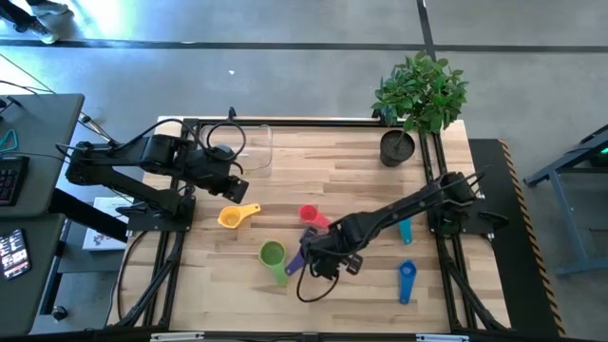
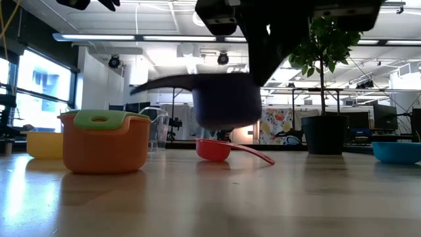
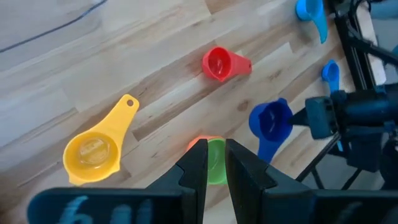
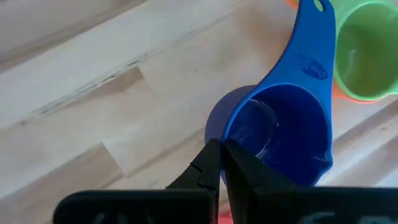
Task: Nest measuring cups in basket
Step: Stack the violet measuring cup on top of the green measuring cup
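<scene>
I have the right gripper (image 4: 219,163) pinching the rim of the purple cup (image 4: 283,134), lifted clear of the worktop (image 1: 361,171). The basket (image 1: 249,147) sits far off at 10 o'clock. I'd keep the bowl level and carry it high over the red cup (image 1: 310,215). My left gripper (image 3: 211,163) waits slightly open by the basket

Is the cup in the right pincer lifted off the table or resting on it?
Lifted: the purple cup hangs clear of the table in the right pincer, rim clamped.
</scene>
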